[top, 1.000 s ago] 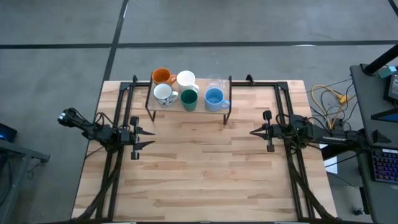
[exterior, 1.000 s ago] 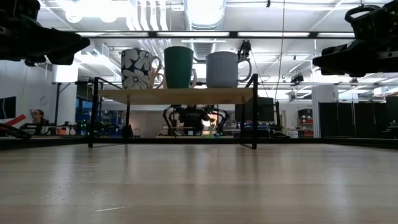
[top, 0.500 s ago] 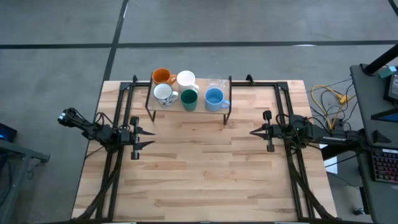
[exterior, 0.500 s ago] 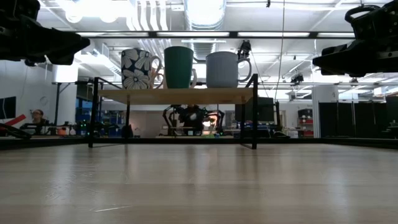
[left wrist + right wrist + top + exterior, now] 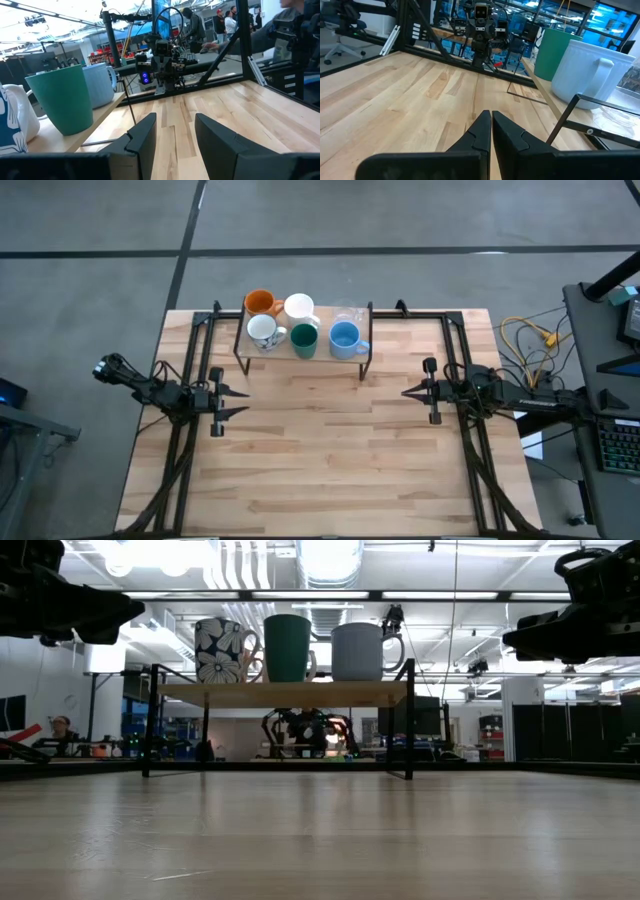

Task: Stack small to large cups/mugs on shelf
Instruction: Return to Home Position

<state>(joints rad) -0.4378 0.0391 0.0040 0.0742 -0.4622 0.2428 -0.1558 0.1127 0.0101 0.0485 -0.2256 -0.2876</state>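
Note:
On the low wooden shelf at the table's far side stand an orange mug, a plain white mug, a white mug with dark markings, a dark green cup, a light blue mug and a clear glass. Each rests upright on its base. My left gripper hovers open at the table's left, empty. My right gripper hovers shut at the table's right, empty. In the left wrist view the green cup stands close by.
Black metal frames run along the table's left and right sides under the arms. Yellow cables lie beyond the right edge. The light wooden tabletop stretches from the shelf to the near edge. People show in the room behind.

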